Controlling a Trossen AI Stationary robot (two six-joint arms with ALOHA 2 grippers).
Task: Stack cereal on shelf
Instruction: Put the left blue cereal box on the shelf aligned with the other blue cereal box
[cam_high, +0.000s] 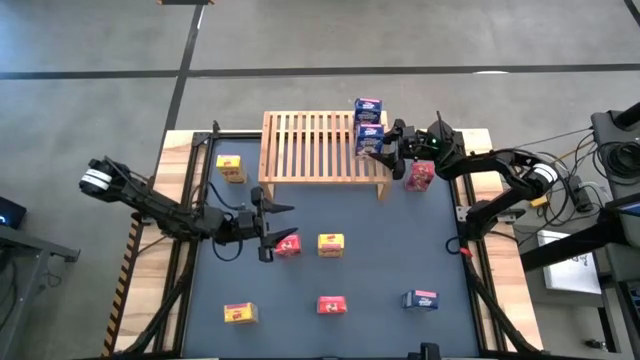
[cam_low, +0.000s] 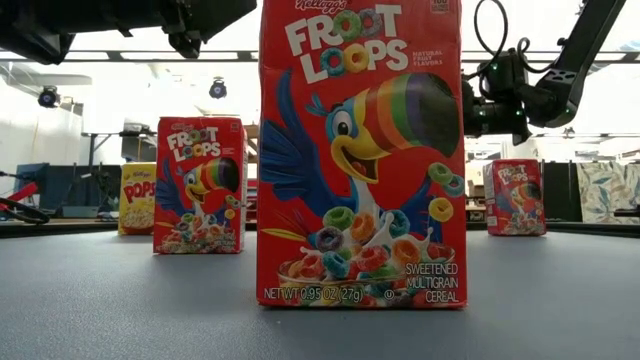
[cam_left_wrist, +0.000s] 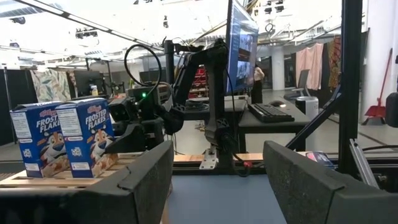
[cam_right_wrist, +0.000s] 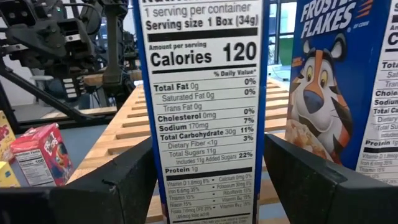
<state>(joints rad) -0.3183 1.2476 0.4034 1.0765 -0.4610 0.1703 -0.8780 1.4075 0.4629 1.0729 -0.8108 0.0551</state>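
The shelf stands at the table's far middle. Two blue cereal boxes stand upright on the slats at its right end. My right gripper reaches in level from the right. It is open, with the nearer blue box between its fingers; the other blue box is beside it. My left gripper hovers open and empty over the table's left middle, beside a red box. More red, yellow and blue boxes stand loose on the table. My right gripper has a finger close on each side of the nearer blue box, whose nutrition-label side faces the wrist. Whether the fingers touch it, I cannot tell. The box stands upright on the shelf's slats.
On the table stand a red box right of the shelf, yellow boxes, a red box and a blue box. The shelf's slats left of the blue boxes are bare. Black frame rails run along both table sides.
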